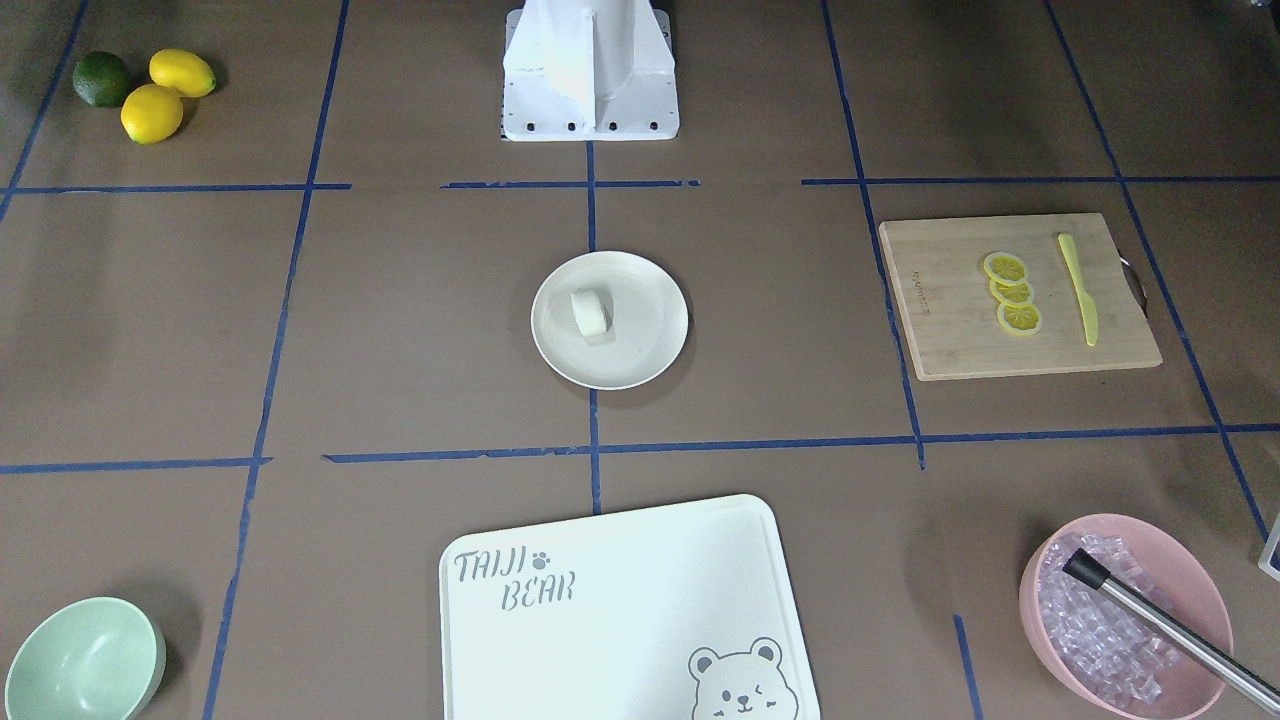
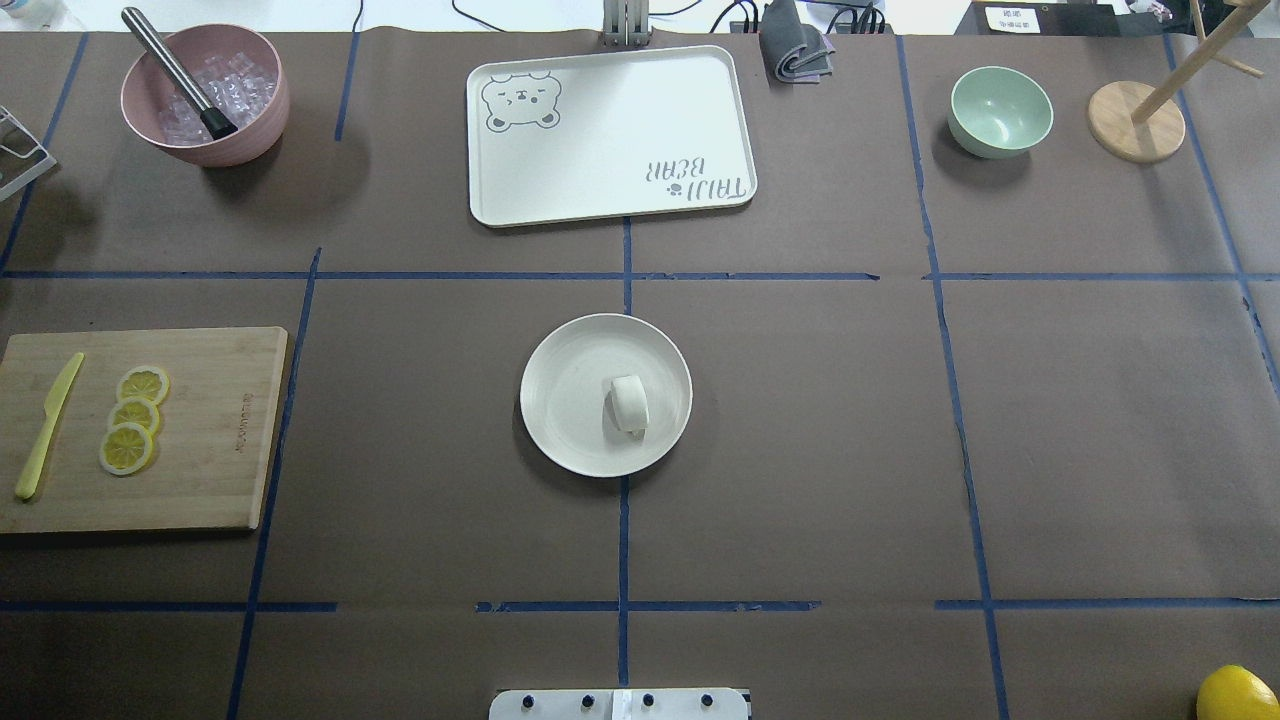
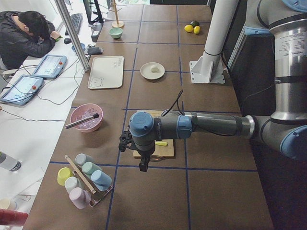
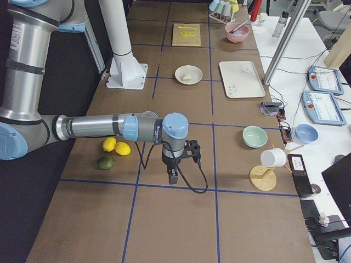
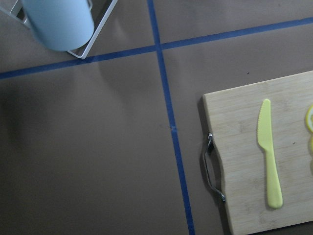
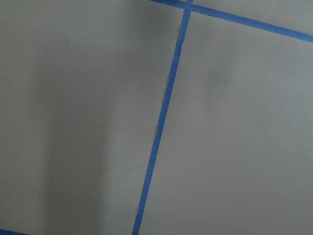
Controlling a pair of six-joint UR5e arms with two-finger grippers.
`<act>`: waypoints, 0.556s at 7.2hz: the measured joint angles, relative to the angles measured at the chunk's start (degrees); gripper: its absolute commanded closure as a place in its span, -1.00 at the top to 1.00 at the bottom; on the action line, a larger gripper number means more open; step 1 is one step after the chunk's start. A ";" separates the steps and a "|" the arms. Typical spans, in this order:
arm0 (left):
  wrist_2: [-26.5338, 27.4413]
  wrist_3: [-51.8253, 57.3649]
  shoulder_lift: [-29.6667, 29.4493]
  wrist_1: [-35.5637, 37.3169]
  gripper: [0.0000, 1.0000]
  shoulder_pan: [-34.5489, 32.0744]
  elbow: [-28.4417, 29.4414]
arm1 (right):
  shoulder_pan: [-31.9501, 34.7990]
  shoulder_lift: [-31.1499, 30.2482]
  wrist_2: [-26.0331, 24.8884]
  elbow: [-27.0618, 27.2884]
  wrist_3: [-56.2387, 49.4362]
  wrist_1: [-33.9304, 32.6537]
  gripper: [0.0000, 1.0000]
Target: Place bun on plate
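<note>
**Bun on the plate, both arms out at the table's ends**

From the left of the overhead view, the pale bamboo cutting board [image 2: 200, 430] with three yellow lemon slices [image 2: 133, 418] and a yellow plastic knife [image 2: 48, 425] lies well apart from the round cream-white plate [image 2: 548, 400] at mid-table. The small white rounded bun [image 2: 628, 404] rests inside the rim, just right of the plate's centre, so the placing looks done to me. The left gripper [image 3: 143, 165] hangs by that board's end, and the right gripper [image 4: 172, 176] hangs over the brown table [image 4: 175, 219] near the whole lemons [image 4: 116, 147]. Each shows only from the side, but its jaws are apart. Any further arm motion should run high and wide of the plate, since the bun seems to lie on its curved side and could roll.
</note>
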 measured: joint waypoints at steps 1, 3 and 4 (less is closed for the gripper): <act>-0.20 -0.01 0.49 -0.70 1.00 -0.21 0.39 | 0.00 -0.08 0.00 0.00 0.02 0.00 1.00; -0.27 0.10 0.57 -1.28 1.00 -0.27 0.87 | -0.02 -0.13 0.00 -0.08 0.04 0.00 1.00; -0.12 -0.11 0.54 -1.28 1.00 -0.27 1.62 | -0.03 -0.12 0.00 -0.19 0.04 0.00 1.00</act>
